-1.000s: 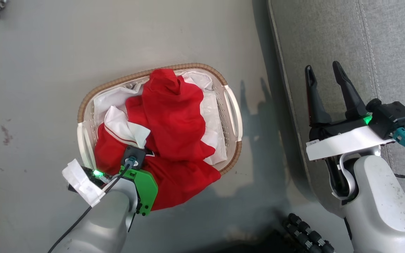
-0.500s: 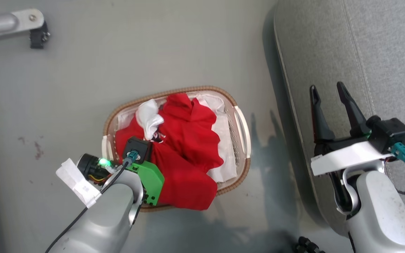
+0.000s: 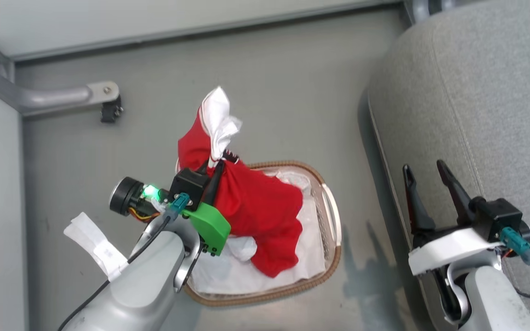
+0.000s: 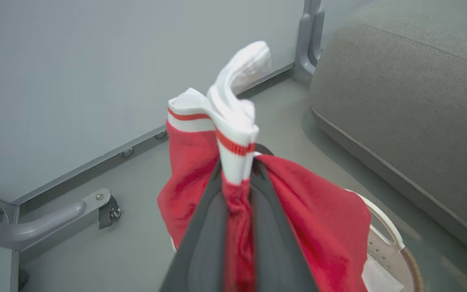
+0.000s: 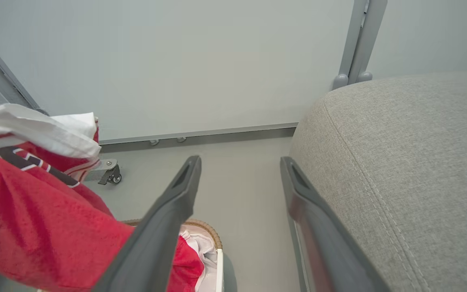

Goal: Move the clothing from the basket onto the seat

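Head view: left gripper (image 3: pixel 215 163) clamped on clothing (image 3: pixel 256 207), well left of seat (image 3: pixel 476 115); garment hung lengthwise toward basket (image 3: pixel 334 220) beside seat; right gripper (image 3: pixel 423 172) agape, empty, at seat edge, nearer.

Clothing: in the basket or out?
Partly out. The left gripper is shut on the clothing, holding it above the basket, but its lower folds hang inside.

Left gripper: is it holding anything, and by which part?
Yes: the left gripper pinches the soft red garment by its white, red-striped sleeve panel. The open right gripper holds nothing.
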You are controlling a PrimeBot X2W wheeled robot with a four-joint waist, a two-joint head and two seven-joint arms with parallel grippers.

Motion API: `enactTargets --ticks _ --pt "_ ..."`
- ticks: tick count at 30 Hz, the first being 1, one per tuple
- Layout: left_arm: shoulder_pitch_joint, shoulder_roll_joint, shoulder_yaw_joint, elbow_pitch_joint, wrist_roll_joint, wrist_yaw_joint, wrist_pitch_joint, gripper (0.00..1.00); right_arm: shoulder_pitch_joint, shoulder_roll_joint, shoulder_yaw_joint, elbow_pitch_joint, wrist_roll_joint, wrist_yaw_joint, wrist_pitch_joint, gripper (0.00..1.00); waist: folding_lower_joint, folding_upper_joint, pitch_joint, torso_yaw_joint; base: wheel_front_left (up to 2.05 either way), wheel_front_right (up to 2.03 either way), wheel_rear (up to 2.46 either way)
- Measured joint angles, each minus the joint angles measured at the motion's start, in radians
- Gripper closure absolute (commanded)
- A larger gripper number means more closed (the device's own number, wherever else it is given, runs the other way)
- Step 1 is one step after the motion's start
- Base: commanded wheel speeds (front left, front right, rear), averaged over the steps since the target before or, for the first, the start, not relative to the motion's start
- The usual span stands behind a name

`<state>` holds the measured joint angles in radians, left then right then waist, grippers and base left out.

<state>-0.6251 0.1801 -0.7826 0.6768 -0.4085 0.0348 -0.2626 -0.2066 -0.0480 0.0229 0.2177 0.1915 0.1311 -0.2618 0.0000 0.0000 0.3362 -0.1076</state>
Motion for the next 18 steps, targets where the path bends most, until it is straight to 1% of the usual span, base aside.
enactTargets --ticks 5,9,14,18 --pt "-0.008 0.012 0.011 -0.076 0.034 -0.019 0.0 1.0 0.04 0.0 0.015 0.005 -0.013 0.0 0.0 0.0 0.0 0.0 -0.084 0.022 0.0 0.0 0.0" --pt "-0.06 0.023 0.009 -0.119 0.05 -0.066 0.0 1.0 0.057 0.0 0.029 0.008 -0.017 0.0 0.0 0.0 0.0 0.0 -0.145 0.041 0.0 0.0 0.0" --pt "-0.159 0.033 0.0 -0.119 0.068 -0.103 0.0 1.0 0.07 0.0 0.05 0.012 -0.024 0.0 0.0 0.0 0.0 0.0 -0.207 0.061 0.0 0.0 0.0" --pt "-0.228 0.033 -0.002 -0.118 0.07 -0.121 0.0 1.0 0.073 0.0 0.062 0.016 -0.026 0.0 0.0 0.0 0.0 0.0 -0.243 0.069 0.0 0.0 0.0"
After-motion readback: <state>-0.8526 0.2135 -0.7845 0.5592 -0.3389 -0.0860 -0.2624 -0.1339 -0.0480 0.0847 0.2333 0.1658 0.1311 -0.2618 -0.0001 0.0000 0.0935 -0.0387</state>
